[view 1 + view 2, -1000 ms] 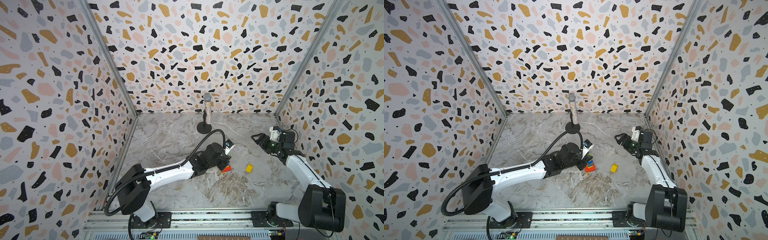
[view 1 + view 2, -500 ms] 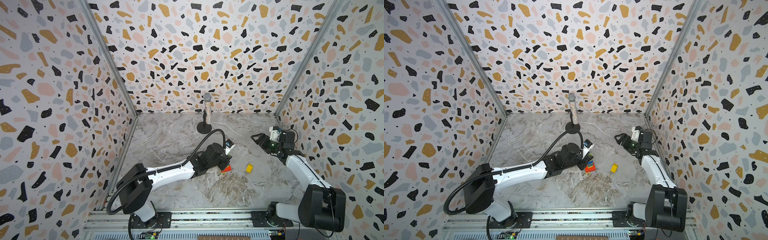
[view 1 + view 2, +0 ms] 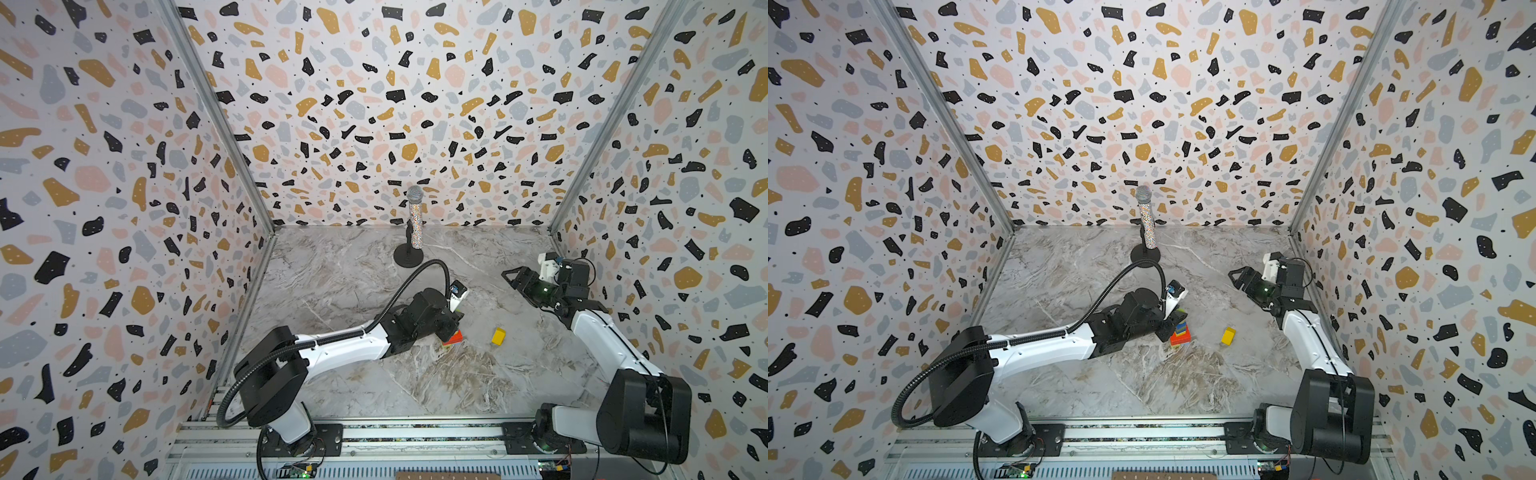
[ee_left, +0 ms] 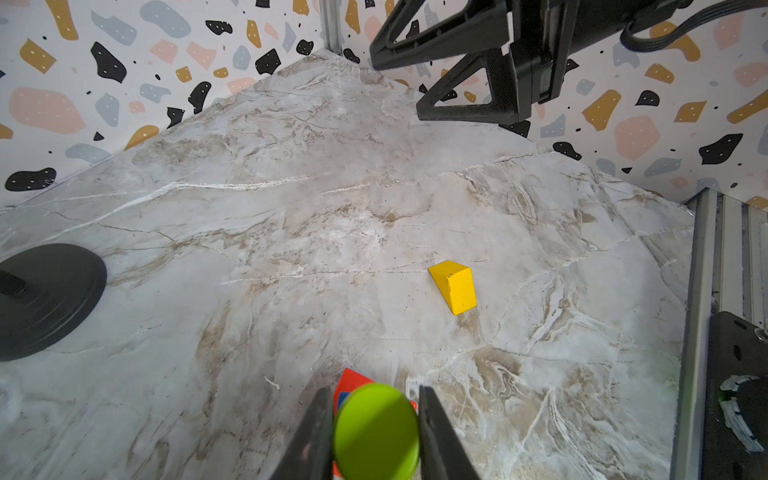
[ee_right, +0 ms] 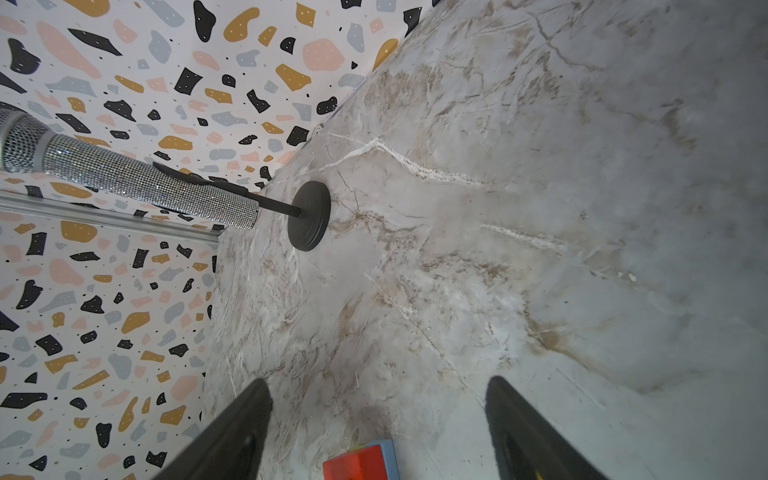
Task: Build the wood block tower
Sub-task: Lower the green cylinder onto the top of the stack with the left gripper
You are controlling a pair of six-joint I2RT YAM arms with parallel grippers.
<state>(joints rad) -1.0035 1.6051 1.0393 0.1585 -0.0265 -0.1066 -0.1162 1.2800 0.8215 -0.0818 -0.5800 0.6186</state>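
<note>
Nothing shifted — left fingers (image 4: pixel 436 436) clamp lime cylinder (image 4: pixel 376 432), plain only in left wrist view; right fingers (image 5: pixel 232 440) spread wide.

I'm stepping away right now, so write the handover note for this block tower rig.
Left gripper: shut on a lime-green cylinder, over the tower; contact unclear.
Right gripper: open, empty, near the right wall.
Tower: partly built, red base, blue above, top hidden.
Yellow block: loose on the table, apart from the tower.
Left, probably: release the cylinder on top, then stack the yellow block.
</note>
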